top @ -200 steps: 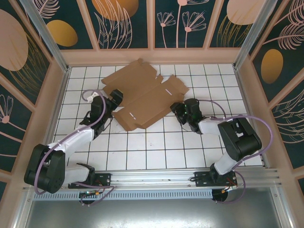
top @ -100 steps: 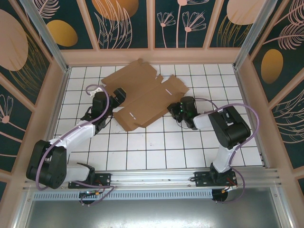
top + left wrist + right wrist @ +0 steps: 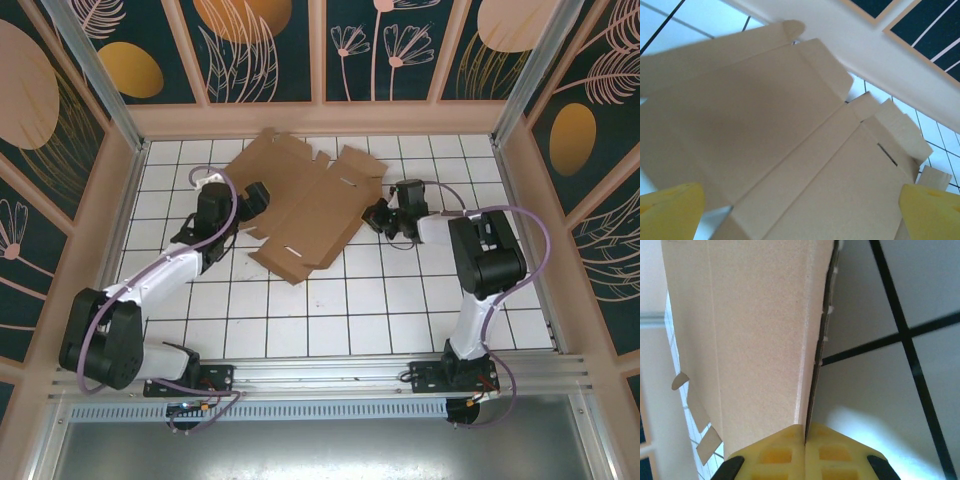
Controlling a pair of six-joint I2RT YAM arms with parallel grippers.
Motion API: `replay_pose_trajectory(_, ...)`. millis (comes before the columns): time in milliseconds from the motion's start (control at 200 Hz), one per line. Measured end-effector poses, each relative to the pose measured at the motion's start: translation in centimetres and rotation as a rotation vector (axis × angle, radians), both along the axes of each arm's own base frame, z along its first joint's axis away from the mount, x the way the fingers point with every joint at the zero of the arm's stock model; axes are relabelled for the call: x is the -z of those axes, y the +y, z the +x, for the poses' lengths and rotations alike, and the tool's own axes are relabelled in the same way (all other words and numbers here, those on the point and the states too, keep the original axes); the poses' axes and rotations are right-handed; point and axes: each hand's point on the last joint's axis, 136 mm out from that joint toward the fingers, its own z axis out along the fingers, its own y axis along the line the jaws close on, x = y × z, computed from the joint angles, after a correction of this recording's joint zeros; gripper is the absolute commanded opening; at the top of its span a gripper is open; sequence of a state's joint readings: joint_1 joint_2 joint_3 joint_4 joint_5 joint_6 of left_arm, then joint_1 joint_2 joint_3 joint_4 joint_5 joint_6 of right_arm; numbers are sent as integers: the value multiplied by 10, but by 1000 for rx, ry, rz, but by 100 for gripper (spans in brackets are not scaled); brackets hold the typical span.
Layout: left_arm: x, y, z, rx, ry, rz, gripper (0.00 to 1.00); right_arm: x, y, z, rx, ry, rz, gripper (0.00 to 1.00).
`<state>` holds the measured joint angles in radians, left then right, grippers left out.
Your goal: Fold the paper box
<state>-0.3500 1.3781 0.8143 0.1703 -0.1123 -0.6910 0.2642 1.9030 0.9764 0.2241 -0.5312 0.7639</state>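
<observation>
- The paper box [image 3: 305, 210] lies opened out as a brown die-cut sheet on the far half of the white tiled table [image 3: 400, 300], a little left of its middle, with its far corner close to the back rail [image 3: 320, 118].
- It sits skewed to the tile lines, its near corner pointing toward the arm bases. Creases run along it, and small flaps stick out at its far and right-hand ends.
- The left gripper [image 3: 256, 197] is at the box's left edge with its jaws spread wide. From the wrist camera, one yellow pad [image 3: 670, 212] sits in each lower corner and the box [image 3: 790, 150] fills the space between and beyond them.
- I can't tell from here whether those pads touch the card.
- That same close view shows a narrow slot [image 3: 886, 153] cut in the panel on the box's right-hand side, and a rounded tab [image 3: 792, 27] at its far tip.
- The right gripper [image 3: 381, 214] is at the box's right edge, with its arm reaching across from the right.
- Its pads are pressed together, pinching the thin edge of the box [image 3: 755, 340]. From the right wrist, the card runs straight into the seam between the yellow fingertips [image 3: 782, 452].
- Just to the right of that pinched edge there is bare tile with black grout lines [image 3: 900, 335].
</observation>
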Motion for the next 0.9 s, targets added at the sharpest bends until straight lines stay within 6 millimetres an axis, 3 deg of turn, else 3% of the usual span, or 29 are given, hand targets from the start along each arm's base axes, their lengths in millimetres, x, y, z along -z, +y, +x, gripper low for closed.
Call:
replay_pose_trajectory(105, -3, -7, 12, 28, -3, 29, 99, 2, 7, -2, -128, -4, -13, 0)
replay_pose_trajectory(270, 9, -18, 30, 77, 30, 70, 99, 11, 17, -9, -281, 22, -37, 0)
replay_pose_trajectory(385, 16, -31, 47, 120, 54, 85, 99, 10, 17, 3, -333, 14, -80, 0)
replay_pose_trajectory(455, 21, -39, 55, 152, 74, 88, 99, 7, 13, 15, -336, 6, -106, 12)
replay_pose_trajectory(541, 30, -49, 62, 195, 103, 79, 97, 4, 1, 29, -313, -17, -156, 43)
replay_pose_trajectory(621, 46, -57, 62, 238, 145, 61, 94, 2, -12, 40, -260, -34, -196, 59)
replay_pose_trajectory(711, 66, -63, 54, 281, 208, 50, 94, 0, -24, 38, -192, -67, -236, 63)
replay_pose_trajectory(796, 78, -62, 49, 307, 245, 45, 92, -7, -32, 16, -111, -79, -259, 64)
replay_pose_trajectory(901, 90, -50, 45, 314, 278, 21, 83, -27, -27, -10, -48, -133, -253, 64)
